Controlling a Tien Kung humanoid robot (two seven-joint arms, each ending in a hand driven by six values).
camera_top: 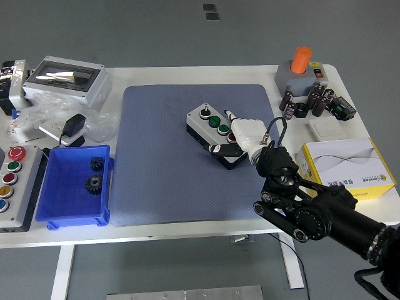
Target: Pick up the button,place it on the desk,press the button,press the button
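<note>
**Button box on the mat, right hand at it**

At the far left edge of the table [187, 231] lies a panel of coloured buttons [11, 181], with a grey lidded case [65, 78] beyond it and a black plug on some clear plastic [74, 125] between them. Just right of the panel sits a blue tray [47, 206] with two small dark gears in it. None of this looks to be part of the job.

In the middle, a blue-grey mat [162, 162] covers most of the table. The button box [212, 134] lies flat on it, right of the mat's centre, turned at an angle, its knob and green buttons facing up. So no lifting of it is to be seen yet.

The right hand [240, 134] comes in from the near right and rests over the box's right end. One finger points out toward the green buttons, the thumb lies against the box's near side, and the other fingers look tucked. Whether this is a press, and which of the two, or a grasp of the box to pick it up cannot be told.

Further right stand an orange-topped grey block [300, 72], a cluster of dark small parts [312, 100] and a yellow and white box [347, 165]. The left hand is out of view.
</note>
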